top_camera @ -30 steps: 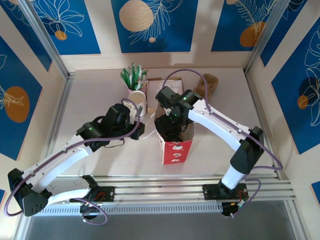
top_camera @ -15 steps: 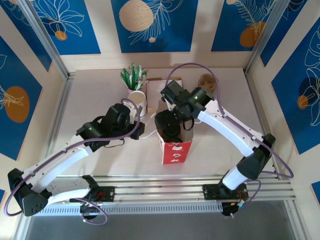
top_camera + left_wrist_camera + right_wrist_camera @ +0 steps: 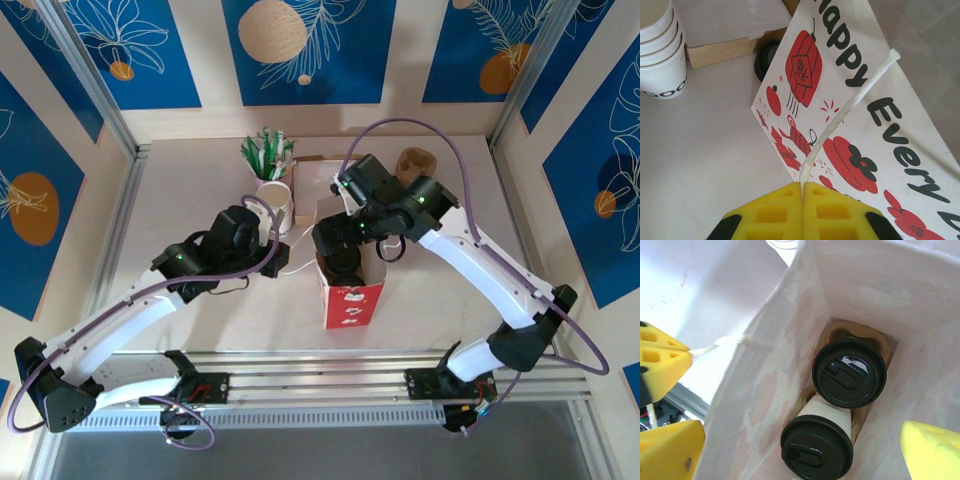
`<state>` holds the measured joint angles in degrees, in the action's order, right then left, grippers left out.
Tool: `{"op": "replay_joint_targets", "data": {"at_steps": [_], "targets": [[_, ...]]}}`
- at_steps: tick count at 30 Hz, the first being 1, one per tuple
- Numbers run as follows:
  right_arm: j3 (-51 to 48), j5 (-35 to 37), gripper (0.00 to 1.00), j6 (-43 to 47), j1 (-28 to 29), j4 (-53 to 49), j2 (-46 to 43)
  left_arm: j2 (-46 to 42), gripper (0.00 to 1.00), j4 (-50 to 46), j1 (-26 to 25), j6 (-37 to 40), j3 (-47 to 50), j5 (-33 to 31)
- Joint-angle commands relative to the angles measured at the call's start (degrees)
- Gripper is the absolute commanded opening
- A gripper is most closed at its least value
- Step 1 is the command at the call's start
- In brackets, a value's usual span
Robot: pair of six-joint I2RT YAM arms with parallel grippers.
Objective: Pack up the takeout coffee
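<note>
The red-and-white paper bag (image 3: 352,300) stands upright at the table's middle. The right wrist view looks down into the bag (image 3: 770,355). The takeout coffee is there, two white cups with black lids (image 3: 849,372) (image 3: 816,447) sitting in a brown carrier (image 3: 837,332). The nearer cup leans. My right gripper (image 3: 800,435) hangs open over the bag's mouth (image 3: 342,250), holding nothing. My left gripper (image 3: 802,187) is shut on the bag's white twisted handle (image 3: 850,107), left of the bag (image 3: 275,262). Its yellow pads (image 3: 660,357) show pinching that handle beside the bag wall.
A stack of lidless white cups (image 3: 275,205) (image 3: 657,55) stands behind the left gripper, with a cup of green-and-white sticks (image 3: 265,155) farther back. A cardboard box (image 3: 308,180) sits behind the bag. A brown moulded carrier (image 3: 415,165) lies at the back right.
The right arm has lifted straight up, still over the bag's mouth, gripper still open. The left arm and bag have stayed put.
</note>
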<state>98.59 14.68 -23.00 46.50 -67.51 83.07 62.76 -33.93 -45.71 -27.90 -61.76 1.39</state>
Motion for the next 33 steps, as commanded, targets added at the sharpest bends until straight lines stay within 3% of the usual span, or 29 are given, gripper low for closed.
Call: {"op": "replay_joint_targets", "data": {"at_steps": [1, 12, 33], "targets": [[1.5, -1.8, 0.99, 0.5, 0.0, 1.5, -2.5, -0.4, 0.09, -1.1, -1.0, 1.4, -2.0, -0.8], [0.4, -1.4, 1.0, -0.2, -1.2, 3.3, -5.3, -0.8, 0.32, -1.7, -1.1, 1.6, -3.1, -1.1], [-0.6, -3.1, 0.98, -1.4, -4.4, 4.3, -5.8, -2.2, 0.62, -4.1, -1.1, 4.2, -9.0, -3.6]]}}
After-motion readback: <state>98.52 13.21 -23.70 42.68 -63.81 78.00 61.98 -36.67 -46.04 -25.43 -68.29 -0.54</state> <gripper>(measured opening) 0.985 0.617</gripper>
